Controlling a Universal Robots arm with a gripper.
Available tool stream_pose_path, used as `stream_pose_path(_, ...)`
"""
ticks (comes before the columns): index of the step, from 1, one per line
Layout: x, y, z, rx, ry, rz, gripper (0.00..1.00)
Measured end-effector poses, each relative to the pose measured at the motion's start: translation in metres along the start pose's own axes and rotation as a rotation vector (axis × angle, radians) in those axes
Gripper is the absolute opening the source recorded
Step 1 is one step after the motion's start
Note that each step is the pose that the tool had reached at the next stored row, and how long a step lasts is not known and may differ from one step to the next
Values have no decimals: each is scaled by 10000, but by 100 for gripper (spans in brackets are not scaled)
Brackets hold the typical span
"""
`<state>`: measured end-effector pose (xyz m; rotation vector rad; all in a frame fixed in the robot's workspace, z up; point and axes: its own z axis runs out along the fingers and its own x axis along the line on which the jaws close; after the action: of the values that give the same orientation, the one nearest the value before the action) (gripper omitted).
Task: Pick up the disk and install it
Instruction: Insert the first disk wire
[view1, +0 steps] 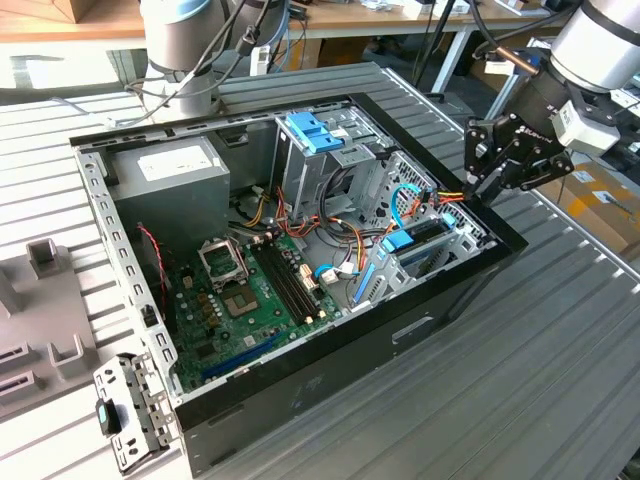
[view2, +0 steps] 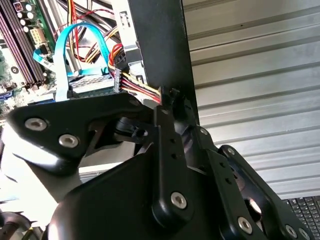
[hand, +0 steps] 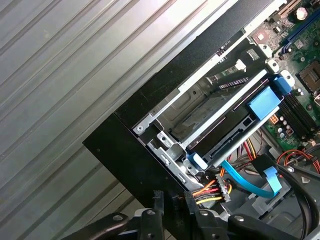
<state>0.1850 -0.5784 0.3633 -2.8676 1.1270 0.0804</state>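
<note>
The disk (view1: 418, 240), dark with bright blue rails, lies flat in the metal bay at the corner of the open computer case (view1: 300, 385) on the exterior view's right. In the first wrist view the disk (hand: 225, 132) sits between its rails, its back port bare. My gripper (view1: 472, 192) hovers over the case wall just beside that bay. Its fingers (view2: 165, 130) meet at their tips, where the multi-coloured power cable (view2: 142, 87) ends; the cable's black plug (hand: 226, 190) hangs loose near the disk. In the first wrist view my gripper (hand: 174, 200) is over the case corner.
A blue ribbon cable (hand: 245, 182) loops beside the plug. A paler blue tray (view1: 315, 130) and a grey metal box (view1: 170, 175) stand deeper in the case, with the motherboard (view1: 250, 300) below. A metal bracket (view1: 125, 415) lies on the slatted table (view1: 560, 340).
</note>
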Motion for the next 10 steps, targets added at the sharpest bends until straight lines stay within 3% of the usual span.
stream_pose_path(1, 0, 0, -1, -1, 2, -1, 19)
stream_pose_path(8, 0, 0, -2, 2, -2, -4, 19)
stream_pose_path(10, -1, -1, -13, 33, -32, -7, 19)
